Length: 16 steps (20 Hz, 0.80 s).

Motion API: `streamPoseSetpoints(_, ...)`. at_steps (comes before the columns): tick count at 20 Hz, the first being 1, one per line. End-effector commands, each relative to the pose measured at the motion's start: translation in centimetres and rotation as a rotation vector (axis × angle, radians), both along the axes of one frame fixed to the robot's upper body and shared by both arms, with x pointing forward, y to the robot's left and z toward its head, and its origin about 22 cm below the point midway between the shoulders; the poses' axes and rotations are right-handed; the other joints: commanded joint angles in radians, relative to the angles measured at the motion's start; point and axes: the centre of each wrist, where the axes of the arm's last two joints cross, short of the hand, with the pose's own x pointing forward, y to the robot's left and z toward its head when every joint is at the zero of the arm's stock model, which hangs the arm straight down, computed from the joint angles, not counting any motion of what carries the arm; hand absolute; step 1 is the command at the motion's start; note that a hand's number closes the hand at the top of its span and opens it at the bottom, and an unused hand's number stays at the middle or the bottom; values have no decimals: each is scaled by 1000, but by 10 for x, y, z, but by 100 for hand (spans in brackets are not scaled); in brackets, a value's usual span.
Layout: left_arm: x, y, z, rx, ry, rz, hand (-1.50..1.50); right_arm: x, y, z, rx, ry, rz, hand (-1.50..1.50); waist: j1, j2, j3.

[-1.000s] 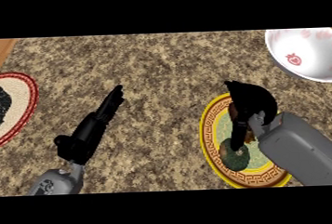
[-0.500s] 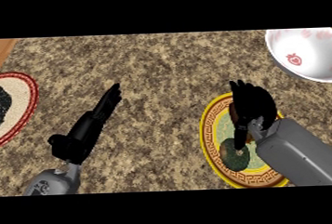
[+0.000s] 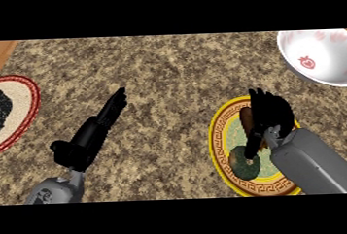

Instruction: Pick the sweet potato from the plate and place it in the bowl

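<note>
The counter (image 3: 175, 75) is speckled stone. Under the right hand (image 3: 271, 113) lies the yellow-rimmed plate (image 3: 222, 151); the bowl (image 3: 321, 55) sits beyond it. Its fingers are open over the sweet potato (image 3: 247, 121) there. The left hand (image 3: 98, 129) rests straight-fingered.

I see two grey forearms, boxy and smooth. My right forearm (image 3: 312, 161) looks broad with a lighter grey wrist piece. My left forearm (image 3: 55, 192) bears faint dark markings. Left hand (image 3: 91, 136) and right hand (image 3: 271, 111) are black, slim-fingered.
</note>
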Motion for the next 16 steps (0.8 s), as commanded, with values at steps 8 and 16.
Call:
streamPoseSetpoints(8, -2, -7, 2, -3, 4, -1, 0, 27, -6, -20, -19, 36, -75, -150, 6, 5, 4)
streamPoseSetpoints(16, -10, -3, 0, -5, -5, 8, 0, 16, -11, -23, -35, -100, 12, 150, 3, 4, 4)
